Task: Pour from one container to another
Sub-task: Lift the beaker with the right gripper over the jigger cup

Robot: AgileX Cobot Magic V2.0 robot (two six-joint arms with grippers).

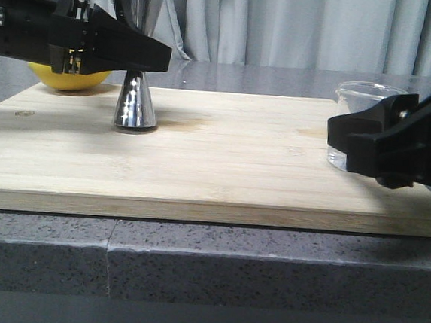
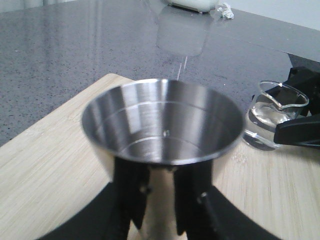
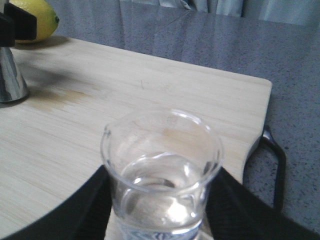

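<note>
jigger (image 1: 139, 64): shiny steel, hourglass shape, stands upright on the wooden board (image 1: 222, 170) toward its far left part. its waist is hidden behind the left gripper (image 1: 146, 53) in the front view. left wrist view shows the empty upper cup from above, faint ring lines inside; black fingers (image 2: 131, 192) sit on both sides of the stem, clenched on the jigger.

beaker (image 1: 359, 117): small, clear glass, pour spout, some clear liquid at the bottom. stands on the board well to the right of the jigger, near the board's right edge. right gripper (image 1: 353, 139) grasping the beaker, with dark fingers (image 3: 90, 200) on either side of the glass in the right wrist view. printed markings too faint to read.

hard to make out: beaker's lower half and right side covered by the right gripper in the front view; fingertips cut off at the frame edge in both wrist views.

around: yellow lemon (image 1: 68, 77) behind and left of the jigger, mostly hidden by the left gripper. a faint darker stain on the board just right of the jigger's base. grey speckled desk (image 1: 192, 258) under the board. pale curtains (image 1: 288, 24) behind.
</note>
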